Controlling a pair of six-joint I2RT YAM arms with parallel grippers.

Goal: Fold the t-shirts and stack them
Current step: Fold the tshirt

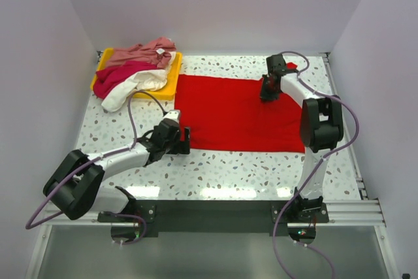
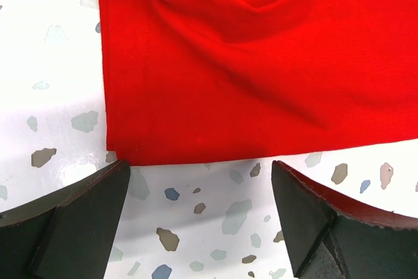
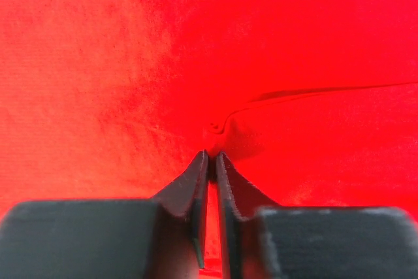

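With the red t-shirt (image 1: 228, 112) spread on the bench (image 1: 215, 174) beside the yellow tray (image 1: 171, 83), I worry my right tool (image 3: 210, 156), clamped on only a thin pucker at the end farthest from the tray, could slip off in a lift, while my left tool (image 2: 199, 174) gapes empty off the tray-side corner.

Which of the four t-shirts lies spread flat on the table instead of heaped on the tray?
The bright red t-shirt, spread out on the table. The pink t-shirt, crimson t-shirt and cream t-shirt lie crumpled together on the yellow tray.
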